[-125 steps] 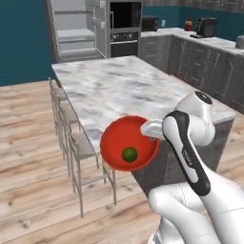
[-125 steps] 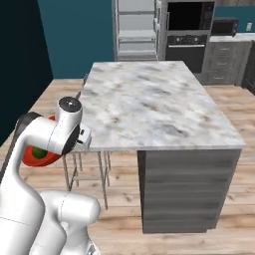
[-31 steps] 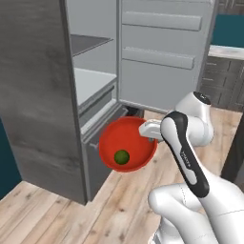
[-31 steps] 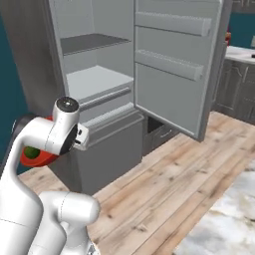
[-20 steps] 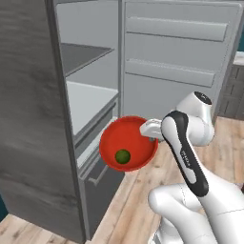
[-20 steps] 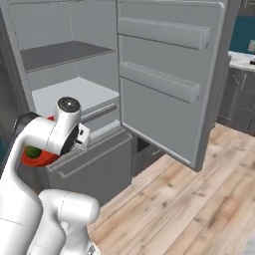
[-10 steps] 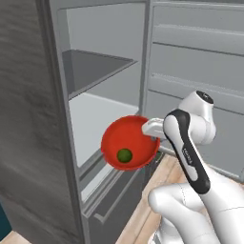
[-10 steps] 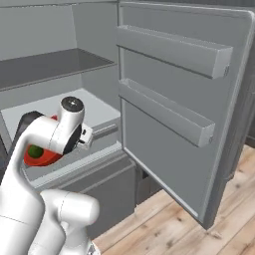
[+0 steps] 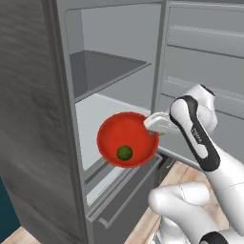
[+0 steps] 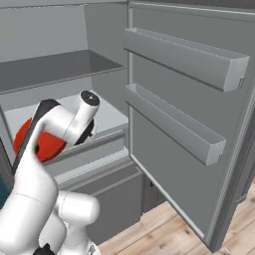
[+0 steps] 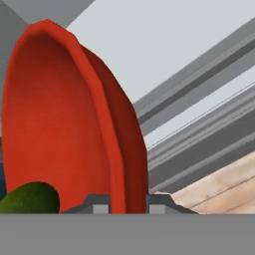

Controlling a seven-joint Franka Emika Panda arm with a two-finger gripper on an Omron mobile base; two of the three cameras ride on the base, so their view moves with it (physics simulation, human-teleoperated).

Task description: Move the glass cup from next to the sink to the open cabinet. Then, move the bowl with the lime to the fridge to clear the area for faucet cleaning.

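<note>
The fridge (image 9: pixel 43 119) now stands right in front of the robot, where a few seconds ago the base views looked over a marble island with the open fridge well back across the room. The whole scene has shifted as one, so it is the base that has driven up. The fridge's door (image 10: pixel 199 124) hangs open to the right with its two racks bare, and the pale inner shelf (image 9: pixel 93 119) lies just behind and slightly below the carried load.

The bowl (image 9: pixel 126 139) is held out ahead of the arm, level enough that its contents sit still, and its place relative to the arm looks the same as in the earlier pictures. In the right base view its red edge (image 10: pixel 42 144) shows behind the forearm, in front of the shelf's lip. The gripper (image 9: pixel 151 125) is clamped tight on the bowl's near rim; the hand view shows the rim wall rising between the two dark tips (image 11: pixel 128 201).

The lime (image 9: pixel 125 153) rests low inside the bowl, towards the near side.

The carry looks almost done: what appears to remain is reaching in over the shelf, setting the bowl down flat and letting go
</note>
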